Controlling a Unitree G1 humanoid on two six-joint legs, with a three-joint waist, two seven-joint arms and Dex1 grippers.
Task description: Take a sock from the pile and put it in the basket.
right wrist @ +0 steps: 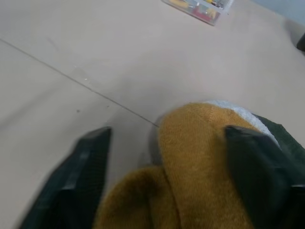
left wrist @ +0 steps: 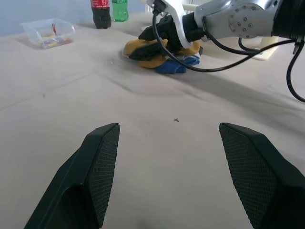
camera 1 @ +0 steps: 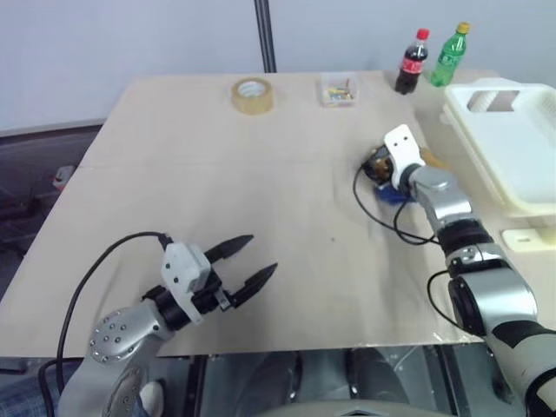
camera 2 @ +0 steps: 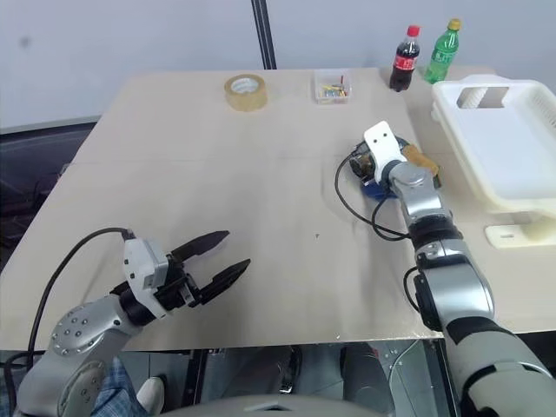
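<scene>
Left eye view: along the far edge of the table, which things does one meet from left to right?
Tape roll → small clear box → cola bottle → green bottle → white basket.

Mustard-yellow sock atop blue and grey pile; white slotted basket; black pincers.
</scene>
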